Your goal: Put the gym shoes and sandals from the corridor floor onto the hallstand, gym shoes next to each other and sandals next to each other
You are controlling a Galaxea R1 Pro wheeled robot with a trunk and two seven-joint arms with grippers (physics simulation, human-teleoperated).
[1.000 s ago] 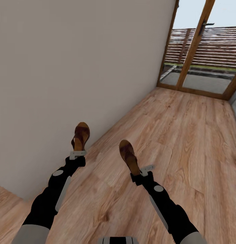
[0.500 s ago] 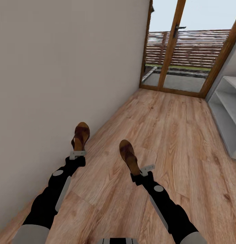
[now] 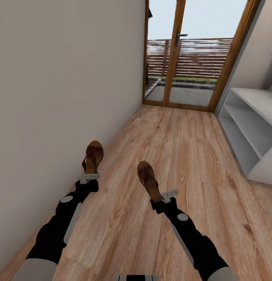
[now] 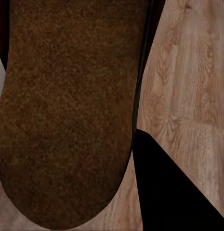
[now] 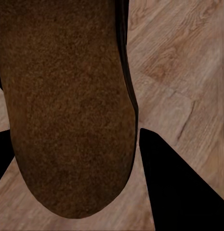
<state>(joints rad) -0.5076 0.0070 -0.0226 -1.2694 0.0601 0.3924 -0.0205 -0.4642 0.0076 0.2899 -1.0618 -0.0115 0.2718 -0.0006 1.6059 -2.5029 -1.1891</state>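
Each arm carries one dark brown sandal above the corridor floor (image 3: 178,148). My left gripper (image 3: 89,177) is shut on the heel of the left sandal (image 3: 93,157), which is held close to the wall. The right sandal (image 3: 148,180) sticks forward from my right gripper (image 3: 164,196), shut on its heel. Up close, a brown insole (image 4: 68,110) fills the left wrist view and the other insole (image 5: 63,106) fills the right wrist view. The pale-grey hallstand (image 3: 251,128) with open shelves stands at the right edge. The gym shoes are out of view.
A beige wall (image 3: 54,97) runs along the left side, close to my left arm. A wood-framed glass door (image 3: 178,70) closes the far end of the corridor, with a slatted fence outside. Wood planks stretch ahead between wall and hallstand.
The whole view has swung to the right: the door has shifted left and the hallstand's shelves have come into view. Both arms hold the sandals in the same pose.
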